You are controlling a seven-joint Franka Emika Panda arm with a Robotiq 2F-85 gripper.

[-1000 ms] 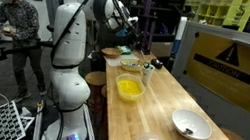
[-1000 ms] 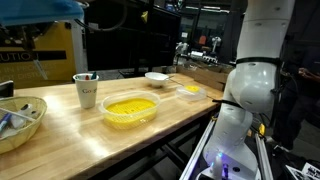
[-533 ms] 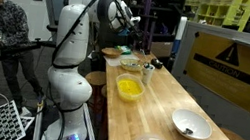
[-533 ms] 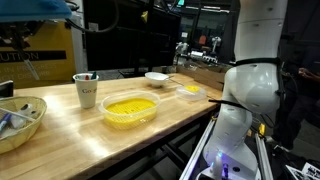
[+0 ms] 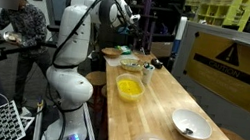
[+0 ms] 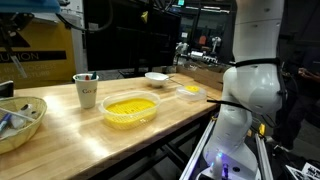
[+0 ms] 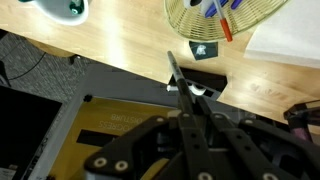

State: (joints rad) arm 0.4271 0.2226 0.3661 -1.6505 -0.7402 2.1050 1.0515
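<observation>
Wicker basket (image 7: 262,14) 1, cup (image 6: 87,91) 1 on table (image 7: 130,40); tool (image 7: 176,68) closed on a marker

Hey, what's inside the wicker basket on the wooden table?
In the wrist view the wicker basket holds blue markers and a red marker. The bottom under them is covered, and the frame edge cuts off the rest of the basket.

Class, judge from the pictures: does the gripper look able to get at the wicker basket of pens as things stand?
Probably yes. In the wrist view the gripper hangs closed on a marker by the edge of the table, the wicker basket lies just ahead, and nothing stands between them. It must let go of the marker to grasp anything else.
</observation>
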